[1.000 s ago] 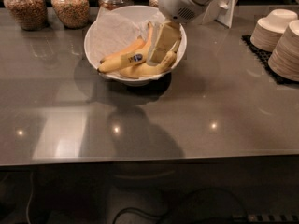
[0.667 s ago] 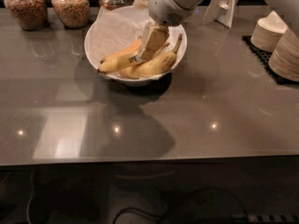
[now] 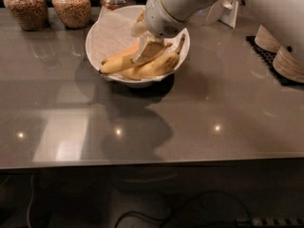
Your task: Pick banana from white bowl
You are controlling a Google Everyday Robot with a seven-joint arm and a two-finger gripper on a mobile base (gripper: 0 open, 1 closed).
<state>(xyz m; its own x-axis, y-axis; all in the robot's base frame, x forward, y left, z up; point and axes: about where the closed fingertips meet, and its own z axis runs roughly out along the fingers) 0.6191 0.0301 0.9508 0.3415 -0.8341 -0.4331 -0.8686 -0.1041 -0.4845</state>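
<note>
The white bowl (image 3: 107, 34), lined with crinkled white paper, stands on the grey counter at the back centre. Several bananas lie in its front half. The long slim yellow banana (image 3: 116, 64) lies at the front left with its dark tip toward the bowl's left rim; its middle is hidden behind my gripper. A plumper speckled banana (image 3: 159, 64) with an upturned stem lies to its right. My gripper (image 3: 148, 51) reaches down into the bowl from the upper right and sits over the bananas' middle.
Three glass jars of grains (image 3: 71, 6) stand at the back left. Stacked beige bowls (image 3: 280, 56) sit on a black mat at the right edge. A white stand (image 3: 223, 11) is at the back, to the right of the bowl. The counter's front edge runs across the lower frame.
My gripper has moved down and to the left, deeper into the bowl, and now sits over the bananas' middle. The bananas lie as before.
</note>
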